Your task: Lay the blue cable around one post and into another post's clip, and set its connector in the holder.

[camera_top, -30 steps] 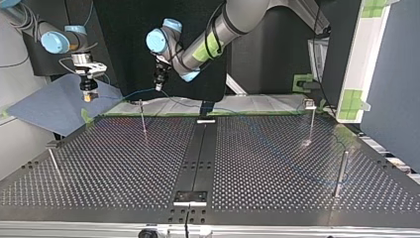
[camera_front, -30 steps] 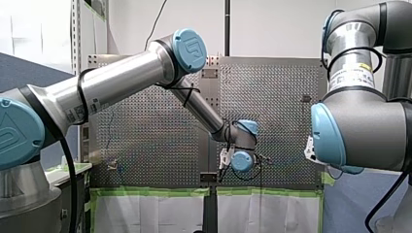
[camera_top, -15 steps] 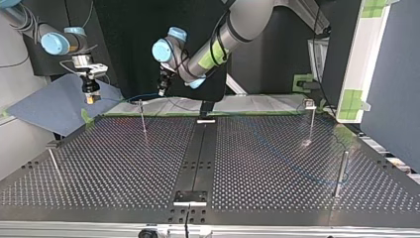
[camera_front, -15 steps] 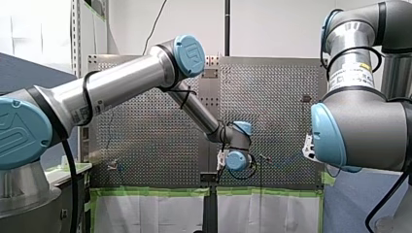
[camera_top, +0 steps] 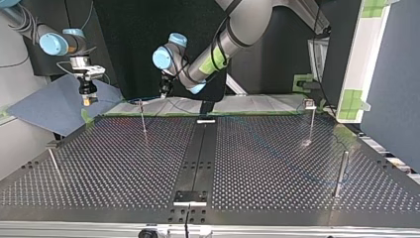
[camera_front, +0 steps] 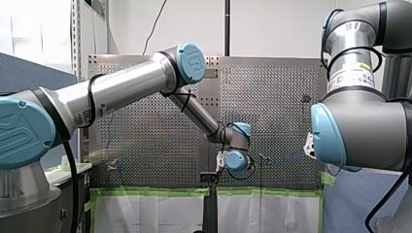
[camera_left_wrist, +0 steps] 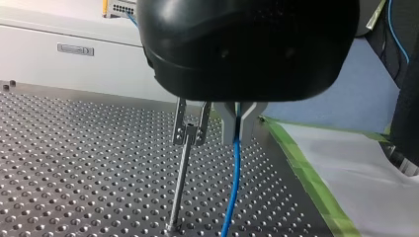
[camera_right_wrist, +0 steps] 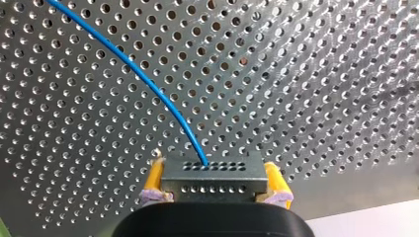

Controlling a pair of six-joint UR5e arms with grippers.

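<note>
Left jaws: closed on the blue cable (camera_left_wrist: pixel 233 182). It hangs from them toward the tabletop (camera_left_wrist: pixel 74 163), just beside the clip post (camera_left_wrist: pixel 184 148) and outside its clip. Right jaws: yellow pads (camera_right_wrist: pixel 154 178) clamped on the connector (camera_right_wrist: pixel 213 180); the cable arcs away from it above the perforated surface.
</note>
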